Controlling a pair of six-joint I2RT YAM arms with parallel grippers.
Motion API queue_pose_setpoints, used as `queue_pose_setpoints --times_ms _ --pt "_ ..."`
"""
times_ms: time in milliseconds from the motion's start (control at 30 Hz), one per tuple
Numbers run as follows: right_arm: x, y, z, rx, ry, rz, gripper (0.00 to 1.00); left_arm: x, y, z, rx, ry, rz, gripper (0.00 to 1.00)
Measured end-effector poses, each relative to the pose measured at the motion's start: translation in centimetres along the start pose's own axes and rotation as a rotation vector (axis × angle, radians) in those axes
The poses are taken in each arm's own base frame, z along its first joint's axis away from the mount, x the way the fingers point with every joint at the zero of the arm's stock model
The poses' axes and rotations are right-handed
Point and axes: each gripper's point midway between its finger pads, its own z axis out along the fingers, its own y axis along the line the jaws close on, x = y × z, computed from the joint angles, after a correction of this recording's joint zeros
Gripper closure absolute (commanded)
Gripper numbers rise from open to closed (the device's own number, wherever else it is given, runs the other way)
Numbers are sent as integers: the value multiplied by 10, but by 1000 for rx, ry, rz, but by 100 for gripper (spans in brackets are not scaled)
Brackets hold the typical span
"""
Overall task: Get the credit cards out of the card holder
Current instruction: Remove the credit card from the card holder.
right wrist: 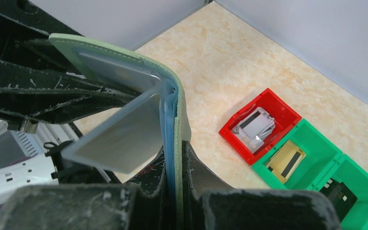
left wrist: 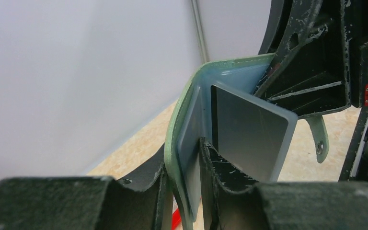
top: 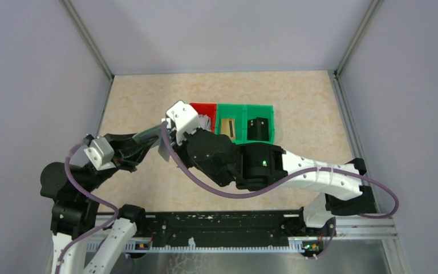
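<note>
R hand (right wrist: 175, 153) clamped shut on one flap of card holder (right wrist: 181, 110), held open in mid-air w/ a silvery card (right wrist: 120, 136) partly out.
It hangs above the desk (right wrist: 230, 57), nearer left edge, just left of red bin (right wrist: 287, 109). Card's long axis runs out of the fold, roughly twd near edge. L hand (left wrist: 184, 158) straddles the other flap, card just beside its fingers; can't tell if it's pinching. Prob. L should close and hold the holder, while R lets go and then pulls the card along that axis. Red bin + green bins (right wrist: 323, 143) hold cards; nothing blocks.
</note>
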Motion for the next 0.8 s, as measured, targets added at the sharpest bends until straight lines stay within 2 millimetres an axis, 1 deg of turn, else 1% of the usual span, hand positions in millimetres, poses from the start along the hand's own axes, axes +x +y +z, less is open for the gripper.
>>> queue_pose_setpoints --times_ms 67,133,167,267,300,333,367,467,567,633,733,800 --pt "1 2 -1 -15 -2 3 100 -1 0 0 -2 -3 2 71" --pt "2 3 -3 -36 -11 11 100 -1 -2 0 11 -6 1 74" --pt "2 4 -5 -55 -16 16 100 -2 -4 0 23 -6 1 76" --pt "4 5 -13 -112 -36 42 100 -2 -17 0 97 -8 0 89" --pt "6 5 -16 -136 -42 55 95 -4 -21 -1 124 -8 0 95" --pt "7 4 -17 -161 -50 75 85 -5 -26 -1 149 -8 0 99" --pt "8 2 -18 -188 -59 100 75 -7 -29 -1 169 -8 -2 100" --pt "9 -7 -20 -257 -93 186 45 -7 -36 -2 215 1 -12 100" --pt "9 -13 -19 -305 -121 240 27 -4 -39 -1 244 15 -9 100" --pt "10 -14 -17 -326 -134 257 19 -2 -38 -1 249 28 18 100" --pt "12 -13 -14 -340 -140 257 14 2 -32 0 241 48 92 100" --pt "9 -14 -14 -345 -156 250 11 7 -28 0 231 84 119 100"
